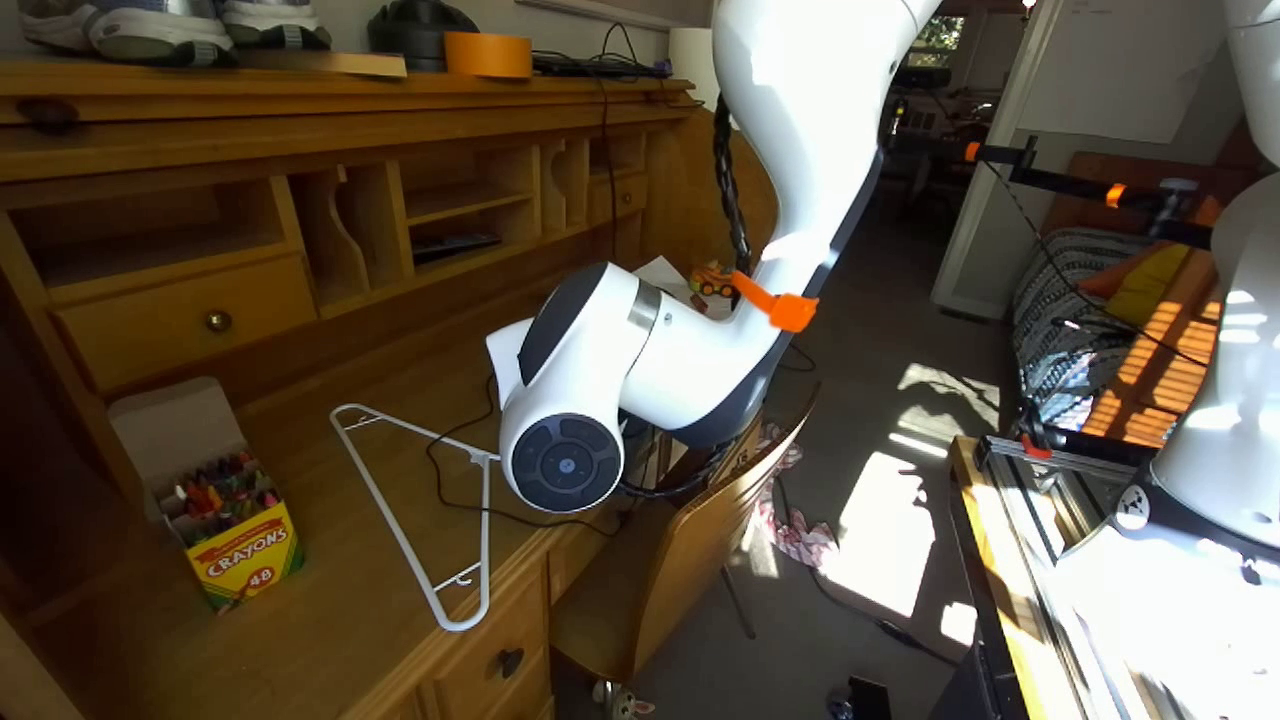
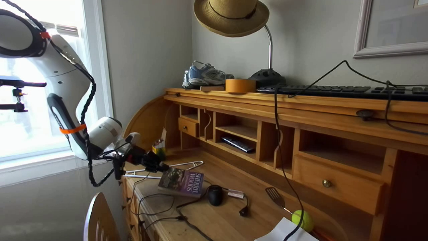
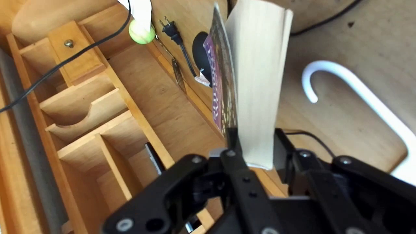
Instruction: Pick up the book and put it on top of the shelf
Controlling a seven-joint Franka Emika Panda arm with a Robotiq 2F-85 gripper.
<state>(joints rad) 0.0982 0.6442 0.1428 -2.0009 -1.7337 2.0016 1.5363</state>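
Desk (image 1: 325, 605) bears a box (image 1: 243, 562) of crayons (image 1: 222, 492); claw (image 3: 256, 139) grips book (image 2: 182, 182).

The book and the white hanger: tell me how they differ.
The book is a thick block of pages in a partly purple cover; the white hanger is a slim, open frame with a hook. The gripper clasps the book, while the white hanger lies ungripped on the desk. The book bears printed lettering; none shows on the white hanger. Shared: neither is on top of the shelf.
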